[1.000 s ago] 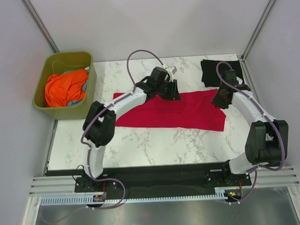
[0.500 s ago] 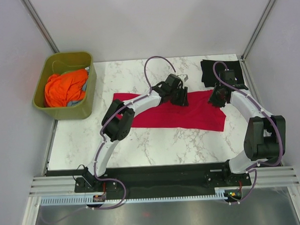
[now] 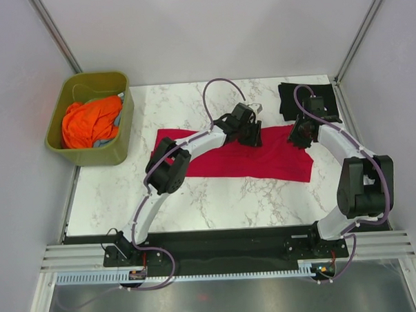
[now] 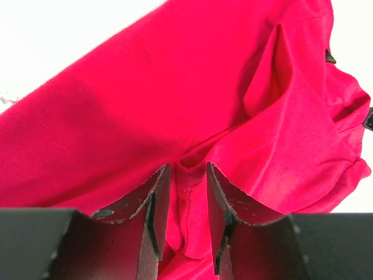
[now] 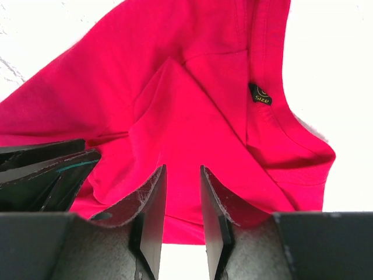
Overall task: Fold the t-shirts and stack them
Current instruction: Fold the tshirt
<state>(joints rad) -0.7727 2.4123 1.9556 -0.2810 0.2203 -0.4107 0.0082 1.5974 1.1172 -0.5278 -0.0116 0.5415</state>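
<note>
Seen from above, the crimson red t-shirt lies spread as a wide band across the middle of the marble bench. The black t-shirt forms a compact dark patch at the far right corner, just beyond the red one's right end. The left tool sits on the far edge of the red t-shirt, right of its middle. In the wrist view its fingers are closing on a raised pucker of red cloth. The right tool sits at the red t-shirt's far right end, near a small black label. Its fingers stand narrowly apart over the cloth, and whether they grip it cannot be told. An olive-green tub holding orange cloth stands off the bench's far left corner.
</note>
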